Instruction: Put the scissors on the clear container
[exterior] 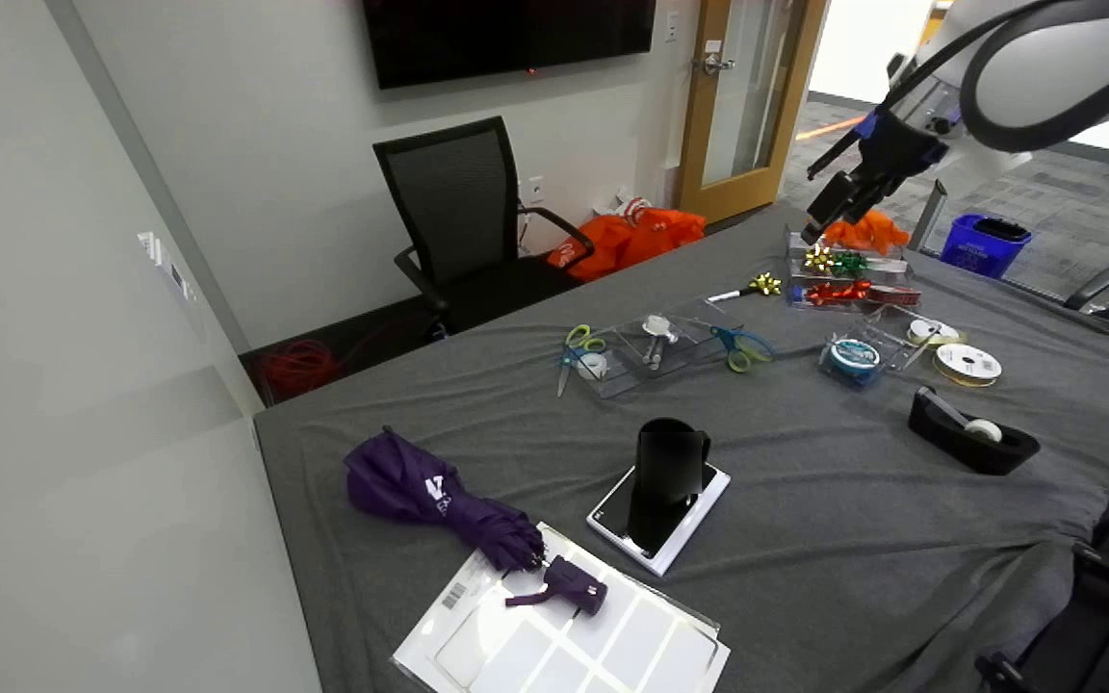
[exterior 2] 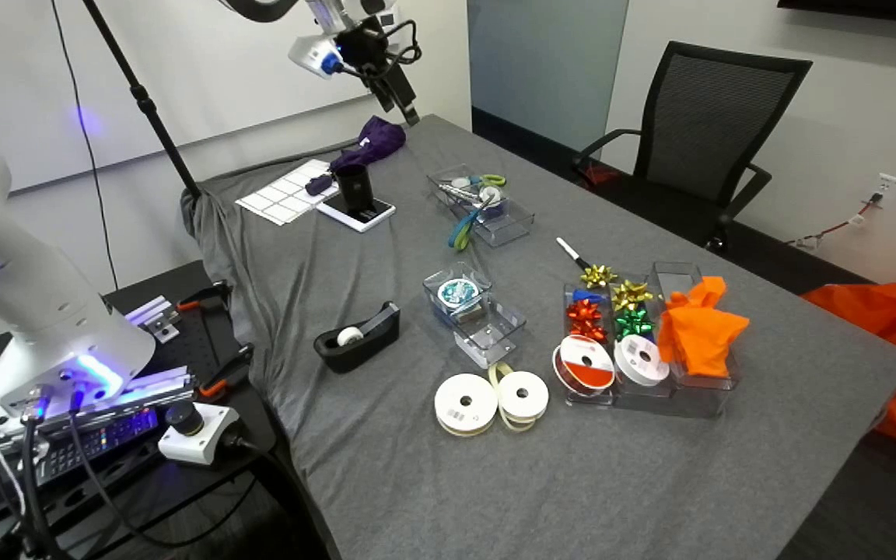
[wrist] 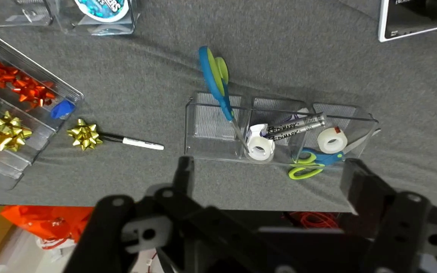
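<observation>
Gripper point(wrist: 271, 174) hovering, jaws standing wide apart; scissors point(wrist: 224, 103) leaning over tray's point(wrist: 269, 113) edge, handles point(wrist: 214, 76) jutting outward; grey cloth point(wrist: 150, 76) stretching between tray and clear container point(exterior 2: 489, 327).

Scissors point(wrist: 221, 98), both pairs: blue with lime green. Small container point(exterior 2: 487, 330): clear. Gripper point(wrist: 269, 165): black. Tablecloth point(exterior: 834, 577): plain grey. Umbrella point(exterior: 463, 515): purple, white lettering. Mug point(exterior: 668, 457): black. Tablet point(exterior: 646, 539): black face, white edge. Bows point(exterior 2: 635, 320): gold, green, red. Sheet point(exterior 2: 285, 190): white, grid-patterned. Bin point(exterior: 978, 256): blue.
</observation>
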Controlling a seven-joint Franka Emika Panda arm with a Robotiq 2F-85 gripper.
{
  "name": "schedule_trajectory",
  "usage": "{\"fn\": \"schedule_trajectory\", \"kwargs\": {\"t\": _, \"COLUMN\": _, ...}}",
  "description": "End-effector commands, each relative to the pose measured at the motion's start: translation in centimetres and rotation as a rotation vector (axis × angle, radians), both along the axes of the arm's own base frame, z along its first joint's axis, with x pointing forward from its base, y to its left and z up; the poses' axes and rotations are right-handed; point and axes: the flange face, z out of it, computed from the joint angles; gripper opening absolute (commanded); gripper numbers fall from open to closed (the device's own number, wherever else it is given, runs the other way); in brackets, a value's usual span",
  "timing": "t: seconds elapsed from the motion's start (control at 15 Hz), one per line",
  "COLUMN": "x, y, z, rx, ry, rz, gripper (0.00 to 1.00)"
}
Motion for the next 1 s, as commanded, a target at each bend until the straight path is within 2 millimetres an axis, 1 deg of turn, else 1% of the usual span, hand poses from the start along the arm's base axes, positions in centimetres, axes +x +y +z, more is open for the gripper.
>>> {"fn": "schedule_trajectory", "kwargs": {"t": 0.0, "x": 3.9, "y": -2.0, "z": -2.9, "rx": 0.046, "ry": 0.031, "rz": 0.059, "gripper": 1.0}}
{"fn": "schedule_trajectory", "kwargs": {"t": 0.2, "x": 6.1, "y": -2.6, "z": -5.6, "rx": 0.124, "ry": 0.068, "rz": 0.142, "gripper": 1.0}}
{"fn": "schedule_trajectory", "kwargs": {"t": 0.47, "x": 8.6, "y": -3.4, "z": -8.9, "rx": 0.18, "ry": 0.079, "rz": 0.217, "gripper": 1.0}}
{"fn": "schedule_trajectory", "kwargs": {"t": 0.73, "x": 10.5, "y": -5.1, "z": -11.9, "rx": 0.154, "ry": 0.094, "rz": 0.188, "gripper": 1.0}}
{"fn": "schedule_trajectory", "kwargs": {"t": 0.93, "x": 11.7, "y": -6.1, "z": -13.5, "rx": 0.143, "ry": 0.108, "rz": 0.175, "gripper": 1.0}}
